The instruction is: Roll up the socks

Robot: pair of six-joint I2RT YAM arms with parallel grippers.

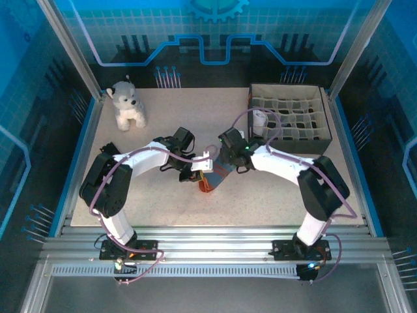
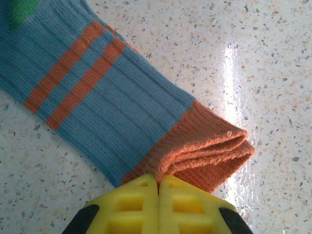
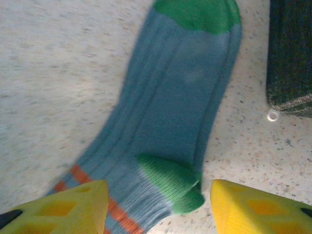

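Slippage threatens first: the left gripper [image 2: 158,181], pressed together, pinches just the orange cuff edge of the sock [image 2: 97,97], which lies at the middle of the table [image 1: 260,202]. A tug could pull it free. Beyond, the right gripper [image 3: 158,190] stands spread astride the heel; closing off-centre there would likely bunch the fabric and skew the roll.

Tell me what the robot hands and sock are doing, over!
Left gripper shut on the sock at its orange cuff. Right gripper open over the green heel. Dark box beside toe, apart.
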